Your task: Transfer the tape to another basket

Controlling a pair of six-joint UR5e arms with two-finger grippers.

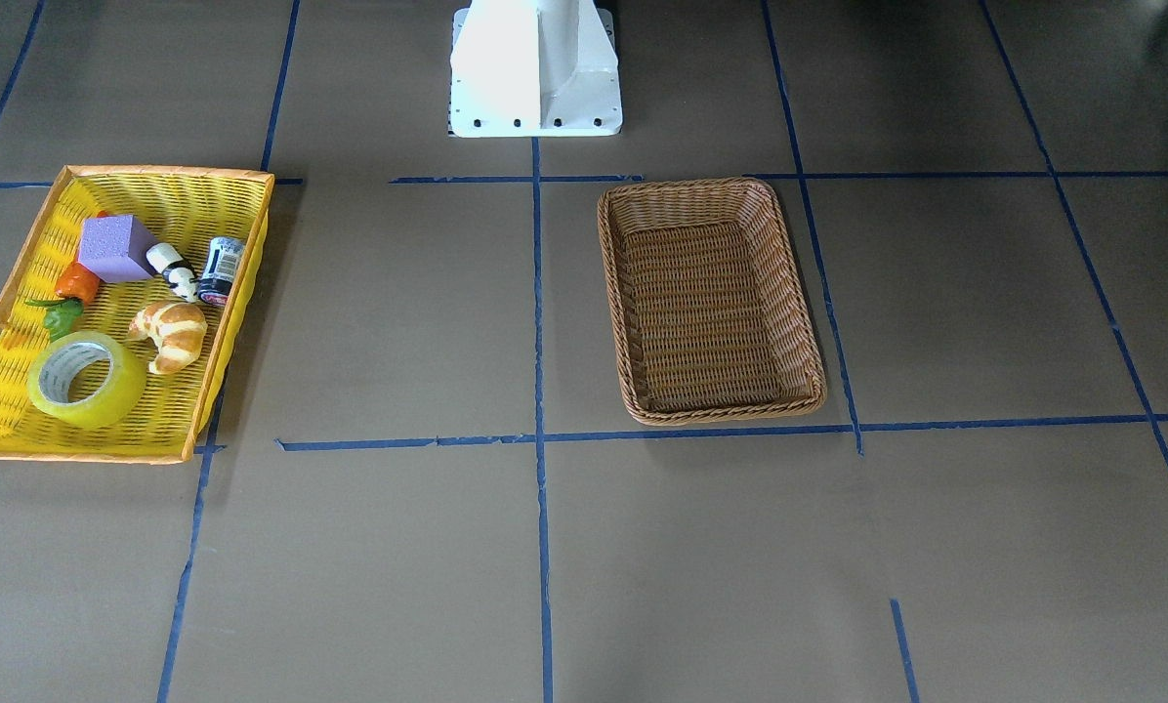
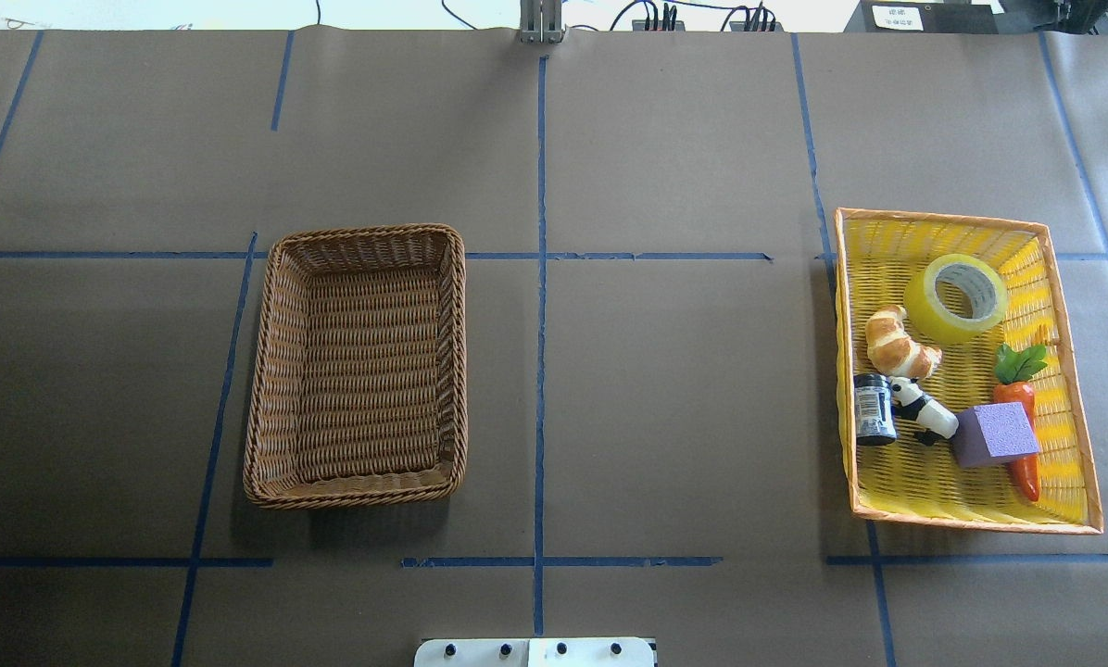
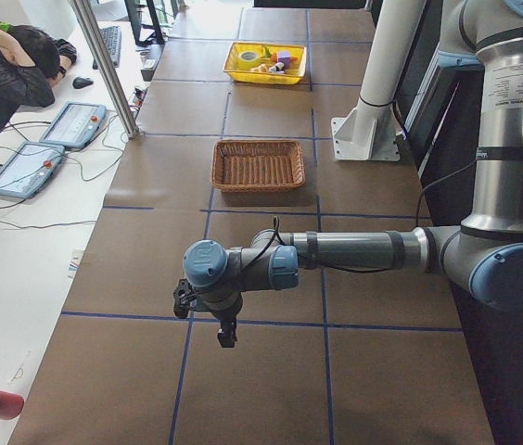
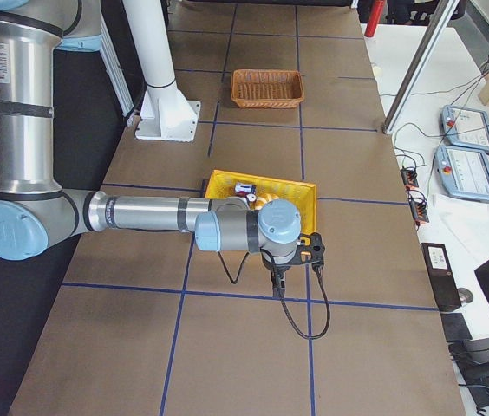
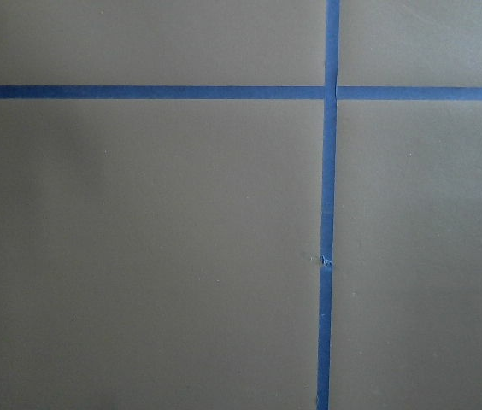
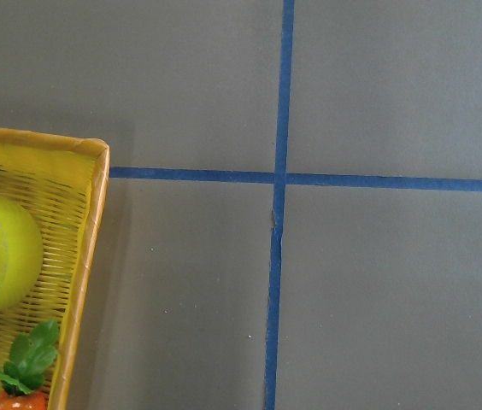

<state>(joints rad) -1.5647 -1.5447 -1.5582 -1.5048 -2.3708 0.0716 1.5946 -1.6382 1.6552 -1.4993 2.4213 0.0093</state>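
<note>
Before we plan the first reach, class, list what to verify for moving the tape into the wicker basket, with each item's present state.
1. Tape lies flat, hole up, in yellow basket: ok.
2. Tape apart from croissant: cannot tell.
3. Wicker basket holds nothing: ok.
4. Right gripper centred above tape: not ok; its wrist view shows the tape only at the left edge.
5. Right gripper open: ok.
</note>
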